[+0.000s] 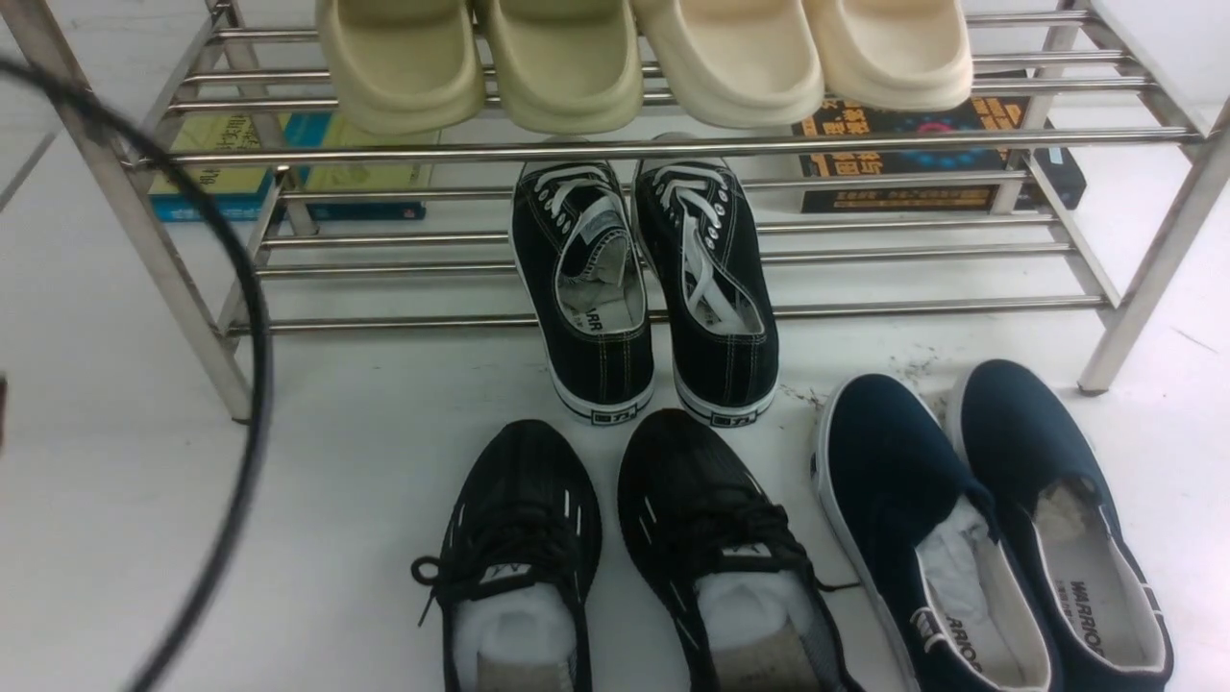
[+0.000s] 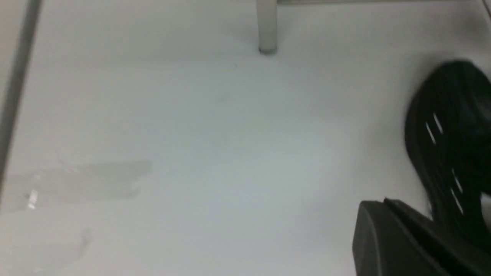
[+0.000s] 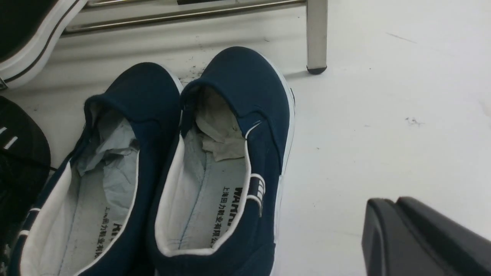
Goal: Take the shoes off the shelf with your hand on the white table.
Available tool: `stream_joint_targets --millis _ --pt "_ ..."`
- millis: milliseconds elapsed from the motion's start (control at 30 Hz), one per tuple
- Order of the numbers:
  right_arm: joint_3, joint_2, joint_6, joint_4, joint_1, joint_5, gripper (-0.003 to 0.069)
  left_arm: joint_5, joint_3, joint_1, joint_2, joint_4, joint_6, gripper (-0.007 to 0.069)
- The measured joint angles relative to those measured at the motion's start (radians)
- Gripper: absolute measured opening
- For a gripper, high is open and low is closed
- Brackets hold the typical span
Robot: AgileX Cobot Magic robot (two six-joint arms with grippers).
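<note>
The right hand (image 3: 422, 237) hangs just beside the blue shoes (image 1: 990, 538), gripping nothing, its jaws shut. They sit on the worktop (image 1: 365, 461), apparently just set down, before the shelf (image 1: 663, 149).

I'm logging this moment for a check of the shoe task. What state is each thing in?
Navy-blue canvas slip-ons: off the rack, side by side on the white table, paper stuffed inside.
Black mesh trainers: on the table, laced.
Black canvas sneakers: on the lower tier of the steel-tube rack, heels sticking out over the front edge.
Cream foam slides: on the top tier.
Books: lying flat behind the rack.
Left gripper: shut.
Right gripper: shut.
</note>
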Motion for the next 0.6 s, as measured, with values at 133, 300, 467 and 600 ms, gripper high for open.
stream_joint_targets --millis 133,300,467,600 --pt "0.0 0.0 0.0 0.0 0.0 0.0 0.0056 0.0 0.203 0.014 -0.079 -0.303 0.156 0.0014" --pt "0.0 0.0 0.0 0.0 0.0 0.0 0.0063 -0.07 0.366 0.014 -0.127 -0.707 0.348 0.0016" --pt "0.0 0.0 0.0 0.0 0.0 0.0 0.0068 -0.201 0.398 0.014 -0.139 -0.848 0.432 0.0018" --pt "0.0 0.0 0.0 0.0 0.0 0.0 0.0074 -0.222 0.399 0.014 -0.139 -0.85 0.443 0.002"
